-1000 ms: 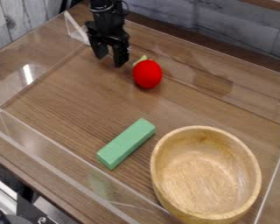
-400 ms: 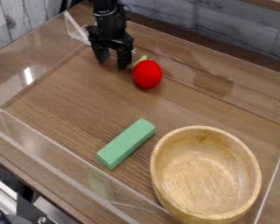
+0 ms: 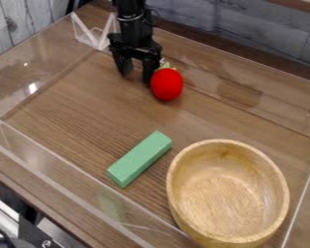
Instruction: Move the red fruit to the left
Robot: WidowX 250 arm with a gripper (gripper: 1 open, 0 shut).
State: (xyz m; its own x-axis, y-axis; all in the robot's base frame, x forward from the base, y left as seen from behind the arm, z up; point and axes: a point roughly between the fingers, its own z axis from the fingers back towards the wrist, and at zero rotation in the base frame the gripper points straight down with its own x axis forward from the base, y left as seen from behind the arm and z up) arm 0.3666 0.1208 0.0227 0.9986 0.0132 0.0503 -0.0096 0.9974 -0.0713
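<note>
The red fruit (image 3: 167,84) is a small ball resting on the wooden table toward the back, right of centre. My black gripper (image 3: 136,68) points down just to its left, open, with nothing between its fingers. The right finger stands close beside the fruit's upper left side; whether it touches I cannot tell.
A flat green block (image 3: 139,158) lies in the middle front. A round wooden bowl (image 3: 228,147) sits at the front right. Clear plastic walls (image 3: 42,73) fence the table on the left and front.
The gripper has shifted to the right, closing in on the red fruit, and stays open. The fruit has moved slightly to the right; the block and bowl have not moved.
</note>
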